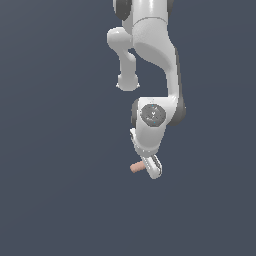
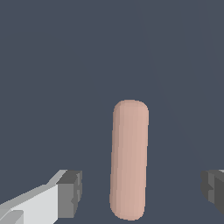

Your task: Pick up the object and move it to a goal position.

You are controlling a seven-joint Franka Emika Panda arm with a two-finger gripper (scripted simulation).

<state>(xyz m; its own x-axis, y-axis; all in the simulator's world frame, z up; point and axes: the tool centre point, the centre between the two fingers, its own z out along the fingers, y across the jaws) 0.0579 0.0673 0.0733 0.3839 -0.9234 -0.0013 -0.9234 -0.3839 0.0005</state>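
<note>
Exterior view: arm (image 1: 150, 45) bent down over plain dark floor (image 1: 50, 200); capsule (image 1: 135, 167) pokes out just beside gripper (image 1: 151, 167), toward the view's left.

Wrist view: gripper (image 2: 142, 192) spread wide, capsule (image 2: 128, 158) between fingers (image 2: 70, 192), touching neither.

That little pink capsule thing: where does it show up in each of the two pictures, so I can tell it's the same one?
Exterior view: the small salmon-pink capsule-like cylinder pokes out toward the exterior view's left from behind the white gripper, below the arm.
Wrist view: the same cylinder fills the middle, lying between the two dark grey fingertips, touching neither.
Shared landmark: the gripper, whose open jaws straddle it.
</note>
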